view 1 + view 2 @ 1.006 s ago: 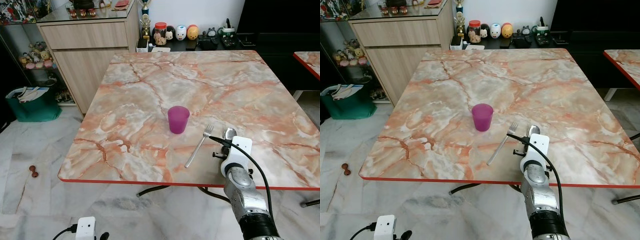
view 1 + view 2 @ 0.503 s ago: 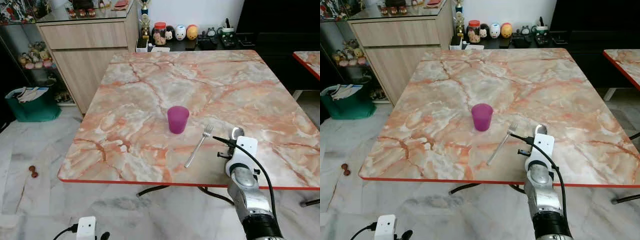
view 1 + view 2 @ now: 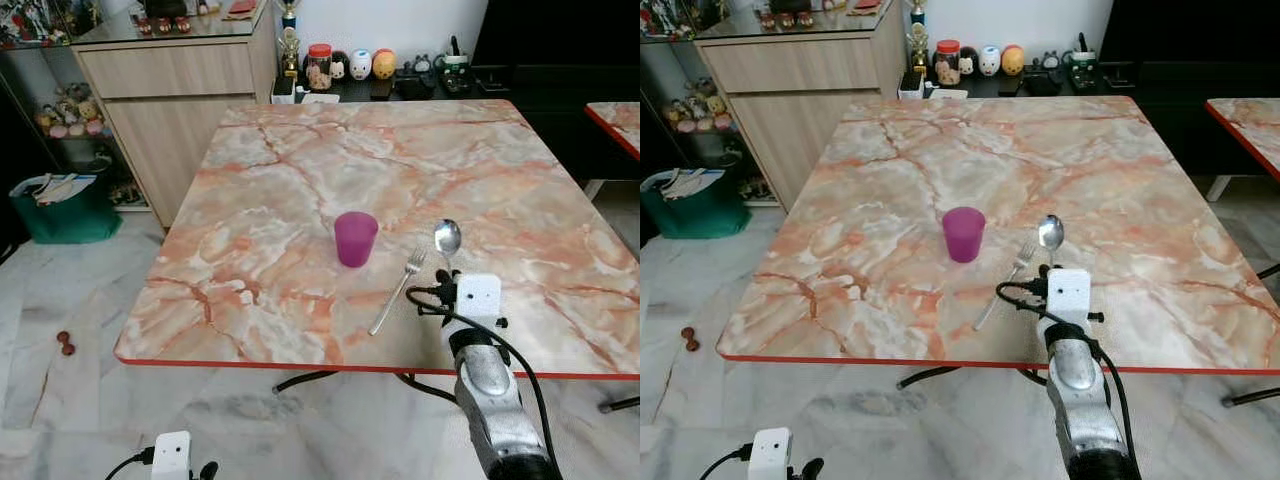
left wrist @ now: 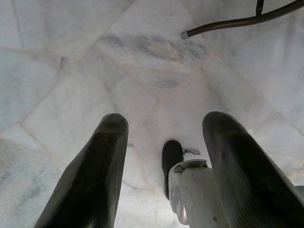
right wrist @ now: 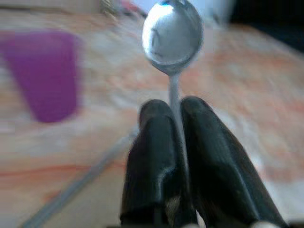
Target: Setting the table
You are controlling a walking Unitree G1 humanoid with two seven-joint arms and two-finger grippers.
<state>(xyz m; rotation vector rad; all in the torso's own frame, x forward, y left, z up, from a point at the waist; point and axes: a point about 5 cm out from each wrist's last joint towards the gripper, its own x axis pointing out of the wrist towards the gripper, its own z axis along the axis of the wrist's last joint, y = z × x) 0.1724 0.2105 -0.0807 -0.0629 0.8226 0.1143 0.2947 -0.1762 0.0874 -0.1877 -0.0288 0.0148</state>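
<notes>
The right wrist view is blurred, and the black fingers (image 5: 156, 156) of the right hand (image 5: 176, 107) cover the lower handle of the one shiny metal spoon (image 3: 447, 237), so only its bowl and a short length of stem stand clear. The right hand is clamped on that stem. The spoon's long axis runs from the near edge of the pink marbled bench (image 3: 300, 180) toward the far edge, bowl pointing away from the robot and raised above the surface. One silver metal fork (image 3: 398, 290) lies flat just beside it, tines toward the far edge, slanted. One translucent purple plastic cup (image 3: 356, 238) stands upright near the bench's middle. The left hand (image 4: 164, 128) hangs over the pale marble floor (image 4: 71, 71), fingers apart.
</notes>
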